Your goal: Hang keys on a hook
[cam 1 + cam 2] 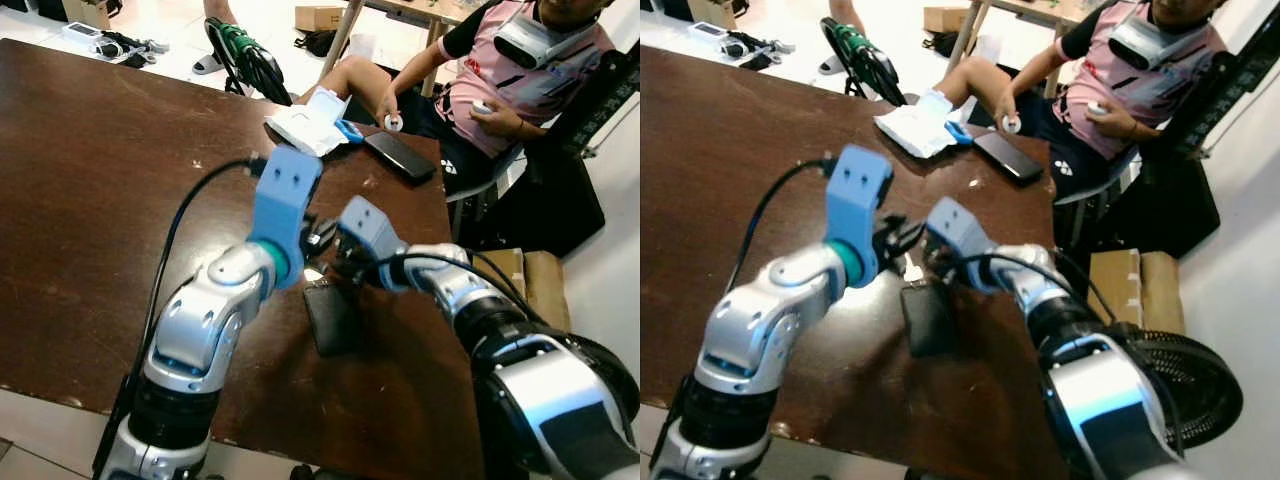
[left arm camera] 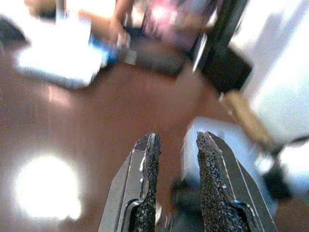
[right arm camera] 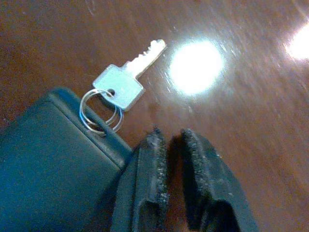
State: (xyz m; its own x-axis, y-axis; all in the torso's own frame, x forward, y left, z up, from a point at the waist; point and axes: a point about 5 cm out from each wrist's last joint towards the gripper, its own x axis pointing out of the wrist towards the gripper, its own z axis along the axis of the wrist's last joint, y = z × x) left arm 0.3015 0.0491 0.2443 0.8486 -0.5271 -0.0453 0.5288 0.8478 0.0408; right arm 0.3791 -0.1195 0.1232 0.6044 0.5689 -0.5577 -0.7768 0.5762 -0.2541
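Right wrist view: key beside pouch

Right gripper fingers slightly parted, holding nothing, just beside dark flat pouch. Silver key on two rings lies on brown wooden table, touching pouch edge. Left gripper slightly parted, empty; view blurred. Hook not made out.

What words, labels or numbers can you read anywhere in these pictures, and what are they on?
None can be read.
Person's pink shirt: small marks, too blurred.
Person's dark shorts: white logo, no legible letters.
Key, black case, phone: no visible text.
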